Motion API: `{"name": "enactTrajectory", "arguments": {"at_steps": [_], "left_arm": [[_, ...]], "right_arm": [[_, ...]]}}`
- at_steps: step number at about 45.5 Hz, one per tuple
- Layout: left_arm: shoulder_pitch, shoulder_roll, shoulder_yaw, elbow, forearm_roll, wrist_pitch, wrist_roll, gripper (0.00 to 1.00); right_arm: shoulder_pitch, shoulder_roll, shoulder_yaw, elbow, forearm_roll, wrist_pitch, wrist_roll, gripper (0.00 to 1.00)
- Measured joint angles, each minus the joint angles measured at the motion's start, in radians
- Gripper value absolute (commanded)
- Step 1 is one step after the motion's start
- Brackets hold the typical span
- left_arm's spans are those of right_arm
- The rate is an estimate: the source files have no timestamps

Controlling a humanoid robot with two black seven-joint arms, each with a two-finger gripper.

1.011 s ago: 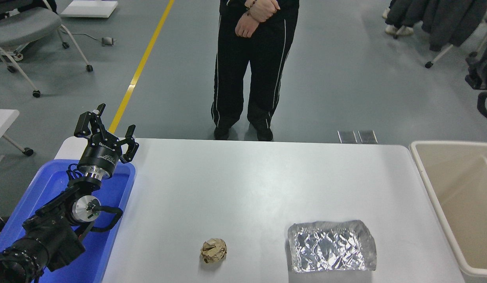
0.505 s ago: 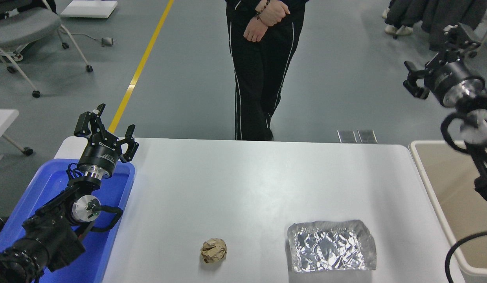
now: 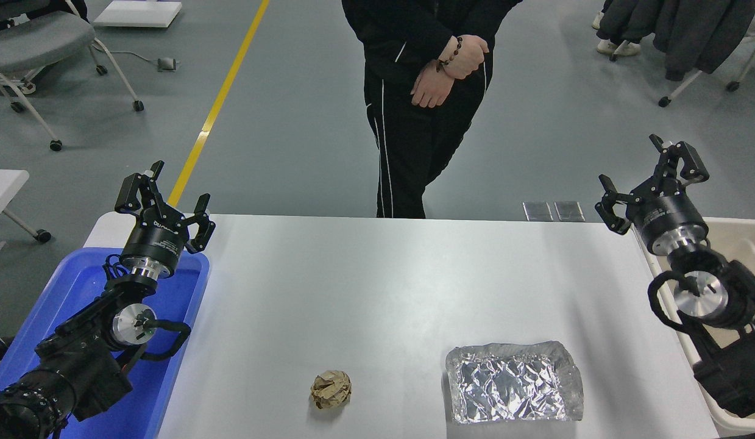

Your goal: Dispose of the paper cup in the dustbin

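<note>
No paper cup shows on the desk (image 3: 377, 274). My right tool (image 3: 651, 183) hangs wide and empty by the dustbin (image 3: 727, 235) at right; I'd check the bin before reaching anywhere.

Left arm comes in from the lower left, forearm angled up and away, wrist bent so the left claw (image 3: 164, 189) points upward and away from the robot. Its fingers (image 3: 133, 190) are spread wide, nothing between them.

Right arm enters at the right edge, elbow low, wrist raised. The right claw (image 3: 651, 182) points up and away, tilted slightly leftward. Its fingers (image 3: 682, 163) are likewise splayed apart and hold nothing. Both arms sit at roughly the same height, near mirror poses.
</note>
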Motion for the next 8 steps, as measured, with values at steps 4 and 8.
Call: {"name": "enactTrajectory", "arguments": {"at_steps": [4,8], "left_arm": [[0.000,0.000,0.000,0.000,0.000,0.000,0.000,1.00],[0.000,0.000,0.000,0.000,0.000,0.000,0.000,1.00]], "right_arm": [[-0.006,0.003,-0.014,-0.016,0.000,0.004,0.016,0.99],[-0.009,0.009,-0.024,-0.025,0.000,0.007,0.025,0.99]]}}
